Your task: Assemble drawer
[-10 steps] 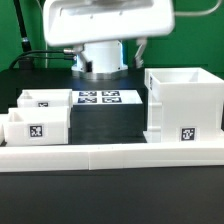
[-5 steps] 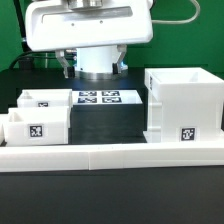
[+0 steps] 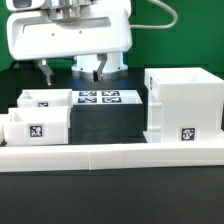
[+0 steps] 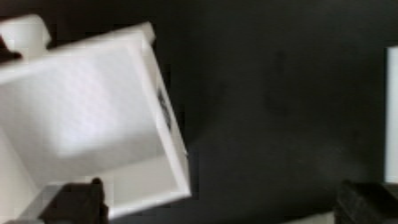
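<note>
The exterior view shows the gripper (image 3: pixel 72 70) hanging wide open and empty, and the wrist view shows a knobbed tray (image 4: pixel 89 110) lying below it, hollow side up, beside one jaw.

The marker board (image 3: pixel 97 98) lies flat on the black table (image 3: pixel 110 125), its printed tags facing up. A long low white rail (image 3: pixel 110 153) runs across the table in front. Behind is a green backdrop (image 3: pixel 185 45)
</note>
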